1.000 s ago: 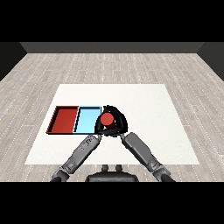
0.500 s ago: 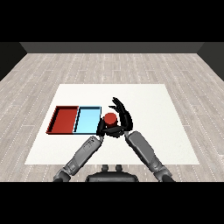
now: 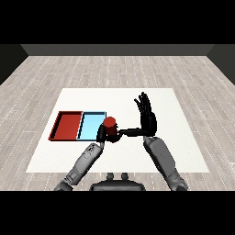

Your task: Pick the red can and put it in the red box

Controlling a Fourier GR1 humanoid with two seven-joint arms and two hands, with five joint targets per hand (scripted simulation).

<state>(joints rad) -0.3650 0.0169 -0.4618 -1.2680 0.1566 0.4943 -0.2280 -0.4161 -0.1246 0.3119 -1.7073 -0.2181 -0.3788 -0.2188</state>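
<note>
The red can [image 3: 109,124] stands upright at the right edge of the light blue tray [image 3: 91,125]. My left hand [image 3: 101,134] is curled round its lower left side. To the right of the can, my right hand [image 3: 148,120] is open with its fingers straight and pointing away from me. Its thumb reaches left toward the can's base, and I cannot tell whether it touches. The red tray [image 3: 69,125] lies to the left of the blue one, with nothing in it.
The two trays lie side by side at the left middle of the white table [image 3: 174,151]. Wooden floor surrounds the table.
My right hand has let go of the can, opened and drawn off to the right. The can has shifted slightly left in my left hand.
</note>
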